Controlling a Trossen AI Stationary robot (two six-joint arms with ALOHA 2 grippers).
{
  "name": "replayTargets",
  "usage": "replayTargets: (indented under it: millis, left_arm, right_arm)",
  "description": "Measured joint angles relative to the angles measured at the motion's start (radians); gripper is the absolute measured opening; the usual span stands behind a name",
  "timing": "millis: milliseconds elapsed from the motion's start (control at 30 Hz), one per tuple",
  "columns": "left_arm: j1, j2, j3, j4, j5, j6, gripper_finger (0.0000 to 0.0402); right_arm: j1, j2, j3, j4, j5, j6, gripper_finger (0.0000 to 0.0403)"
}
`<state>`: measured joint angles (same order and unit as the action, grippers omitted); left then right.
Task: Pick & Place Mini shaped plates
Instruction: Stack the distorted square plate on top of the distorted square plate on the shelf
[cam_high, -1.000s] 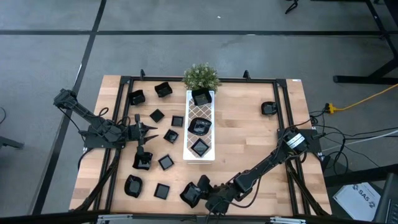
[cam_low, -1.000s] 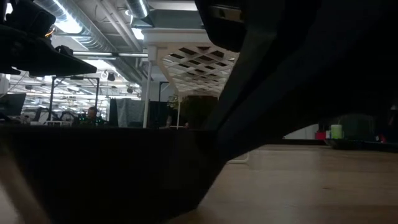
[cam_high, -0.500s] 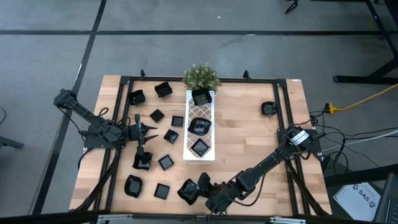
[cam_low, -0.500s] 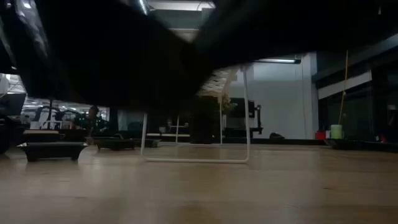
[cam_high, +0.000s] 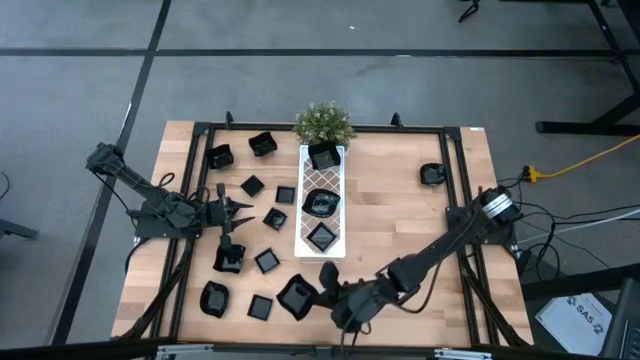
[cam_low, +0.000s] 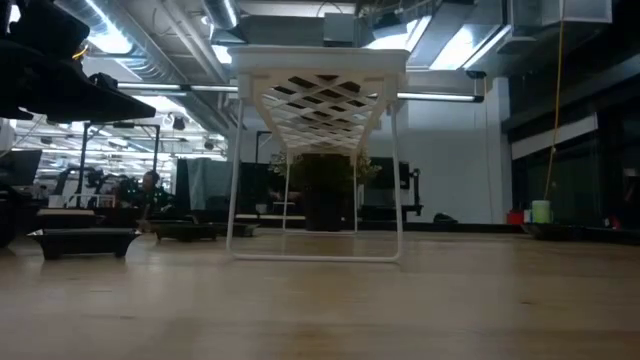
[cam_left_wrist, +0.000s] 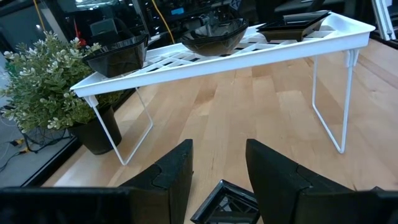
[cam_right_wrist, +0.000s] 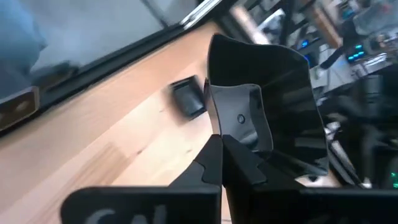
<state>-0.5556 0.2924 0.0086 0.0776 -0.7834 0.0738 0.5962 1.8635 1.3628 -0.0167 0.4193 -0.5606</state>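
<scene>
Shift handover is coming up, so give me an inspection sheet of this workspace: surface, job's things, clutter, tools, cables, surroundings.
Surface: light wooden table inside a black frame.
Job's things: small glossy black plates lie scattered on the table's left half; three rest on the long white lattice tray; one square black plate is held near the front edge.
Clutter: small green potted plant at the tray's far end.
Tools: right tool shut on the square black plate; left tool open, over the scattered plates.
Cables: yellow cable and dark leads on the floor to the right.
Surroundings: grey floor; workshop room beyond.
</scene>
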Motion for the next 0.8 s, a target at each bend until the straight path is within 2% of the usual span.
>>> replayTargets:
  millis: [333,600,800]
  left_arm:
    - [0.000,0.000,0.000,0.000,0.000,0.000,0.0143]
    - [0.000,0.000,0.000,0.000,0.000,0.000,0.0143]
    - [0.000,0.000,0.000,0.000,0.000,0.000,0.0143]
  right_arm:
    - [-0.075,-0.156,0.000,-0.047,0.008,0.002,0.0004]
    - [-0.161,-0.234,0.000,-0.133,0.130,-0.002,0.0004]
    - [-0.242,-0.279,0.000,-0.239,0.179,-0.035,0.0004]
